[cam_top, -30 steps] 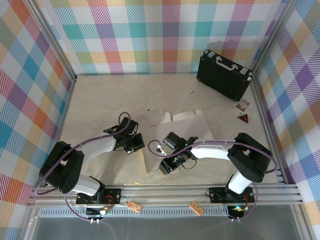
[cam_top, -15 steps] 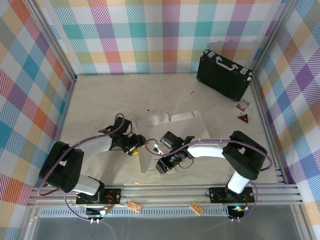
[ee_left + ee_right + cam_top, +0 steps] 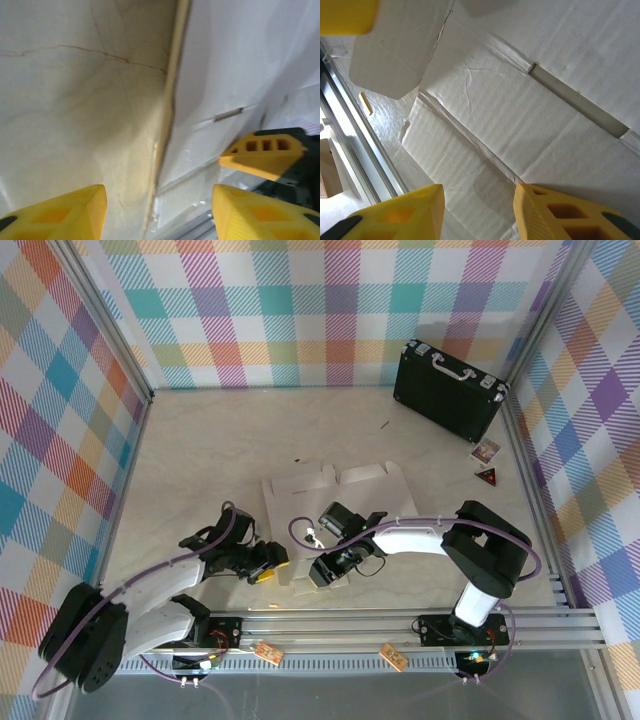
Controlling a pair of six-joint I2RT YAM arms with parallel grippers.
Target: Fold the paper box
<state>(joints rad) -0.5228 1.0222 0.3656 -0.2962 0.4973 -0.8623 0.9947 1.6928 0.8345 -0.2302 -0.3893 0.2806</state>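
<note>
box (image 3: 300, 495): flat, white side up, mid-table (image 3: 200, 440) | left gripper (image 3: 264, 567): fingers apart, box's left edge between them, ungripped | right gripper (image 3: 328, 570): fingers apart, low over box's near panel, clamping nothing

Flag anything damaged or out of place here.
The flat white cardboard box shows wrinkles and stray creases beside its fold lines. Two small loose items, a card and a red triangle, lie by the right wall near the black hard briefcase.
</note>
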